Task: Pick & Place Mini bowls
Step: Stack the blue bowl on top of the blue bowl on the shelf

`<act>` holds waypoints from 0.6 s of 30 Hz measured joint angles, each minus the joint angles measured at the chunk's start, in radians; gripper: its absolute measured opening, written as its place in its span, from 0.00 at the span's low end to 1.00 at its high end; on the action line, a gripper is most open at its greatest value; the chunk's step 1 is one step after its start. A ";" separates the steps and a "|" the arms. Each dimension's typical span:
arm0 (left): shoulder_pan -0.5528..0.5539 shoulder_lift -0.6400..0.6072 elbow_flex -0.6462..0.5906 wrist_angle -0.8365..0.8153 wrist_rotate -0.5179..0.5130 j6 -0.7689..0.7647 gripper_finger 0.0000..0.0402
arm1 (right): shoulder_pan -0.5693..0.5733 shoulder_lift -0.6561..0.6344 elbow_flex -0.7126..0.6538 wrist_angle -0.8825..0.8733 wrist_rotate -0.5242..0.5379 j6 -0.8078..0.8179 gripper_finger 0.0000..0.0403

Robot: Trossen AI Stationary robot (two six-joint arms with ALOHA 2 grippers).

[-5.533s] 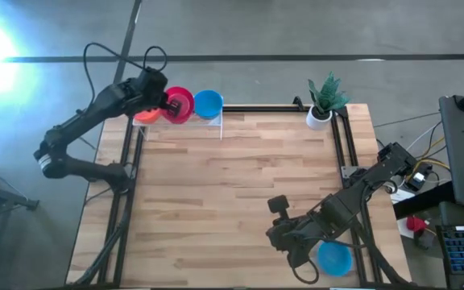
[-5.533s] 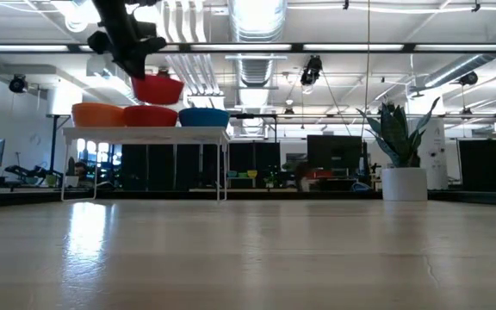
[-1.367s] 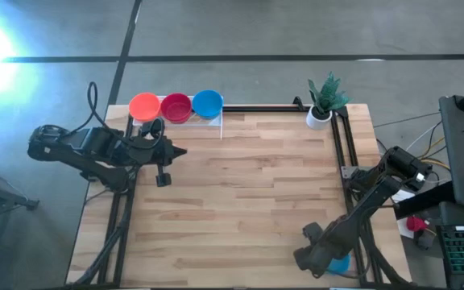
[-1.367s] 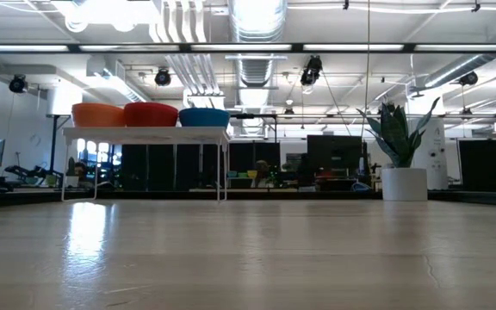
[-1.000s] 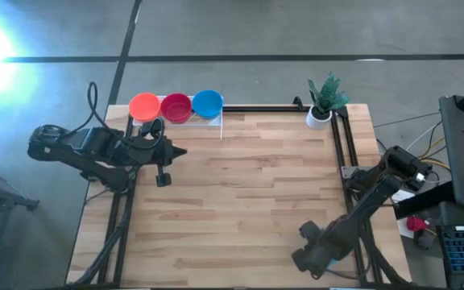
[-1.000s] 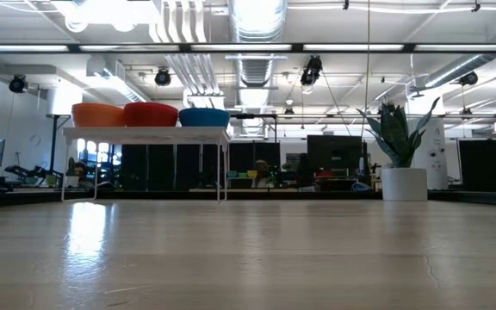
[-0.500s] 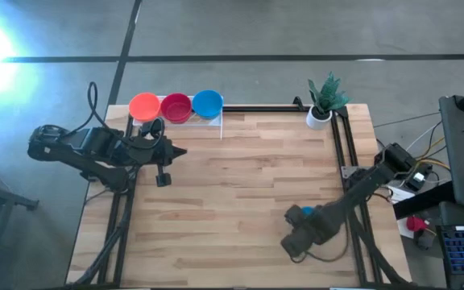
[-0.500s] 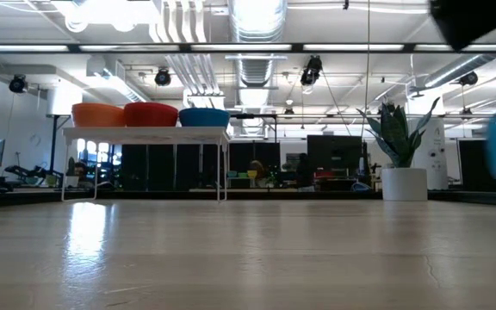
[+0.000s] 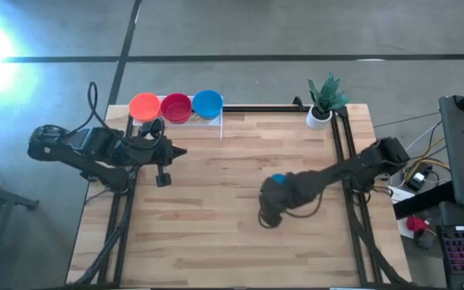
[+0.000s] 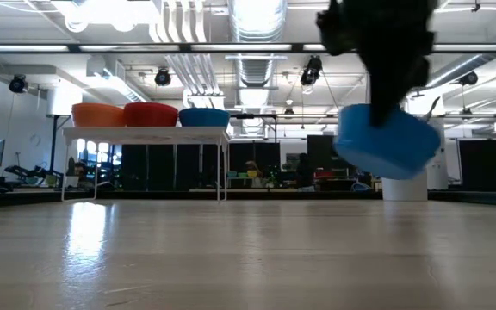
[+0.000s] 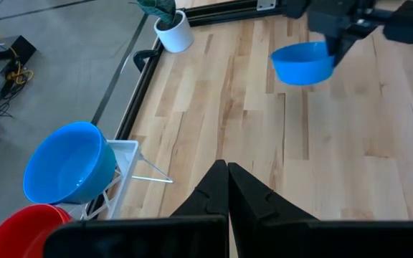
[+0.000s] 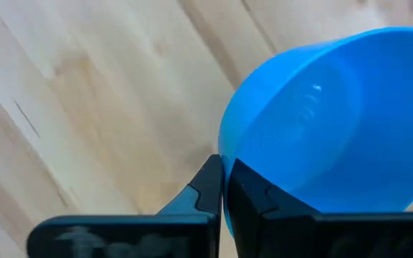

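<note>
A: What stands around the work area?

B: A white rack [image 9: 216,119] sits at the table's far left corner, with four mini bowls in three spots on top: an orange bowl [image 9: 144,105], two nested red bowls [image 9: 176,106] and a blue bowl [image 9: 208,103]. A small white pot with a green plant [image 9: 323,101] stands at the far right corner. The wooden table [image 9: 216,217] between them is bare planking.

A: And where is the bowl being carried?

B: A second blue bowl [image 10: 386,142] hangs in the air over the middle of the table, right of centre. The right gripper [image 12: 223,188] has its fingers closed on the bowl's rim, one inside the wall and one outside. In the low view the bowl tilts a little and is clear of the tabletop, in front of the plant pot [image 10: 403,183].

A: Anything in its way?

B: Nothing lies on the wood between it and the rack. The left gripper [image 11: 227,188] is parked just in front of the rack at the table's left edge, fingers pressed together and empty.

A: What differs from a moment earlier?

B: Half a second ago the right arm and bowl were nearer the front right of the table; now they are further toward the centre. Earlier the bowl was off the front right corner. The left arm has pulled back from over the rack.
</note>
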State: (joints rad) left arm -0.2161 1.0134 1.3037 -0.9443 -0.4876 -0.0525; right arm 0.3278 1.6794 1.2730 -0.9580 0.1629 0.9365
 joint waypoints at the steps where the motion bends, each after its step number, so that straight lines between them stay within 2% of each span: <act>1: 0.000 0.000 0.000 0.000 0.000 0.000 0.00 | -0.018 0.000 0.002 0.019 0.000 -0.042 0.03; 7: 0.000 0.000 0.000 0.000 0.000 0.000 0.00 | -0.092 0.009 0.006 0.152 0.002 -0.284 0.03; 18: 0.000 0.001 0.000 -0.001 0.000 0.000 0.00 | -0.117 0.099 0.087 0.205 -0.003 -0.703 0.03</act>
State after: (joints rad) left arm -0.2157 1.0142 1.3037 -0.9456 -0.4877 -0.0525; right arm 0.2112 1.7787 1.3600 -0.7531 0.1600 0.2337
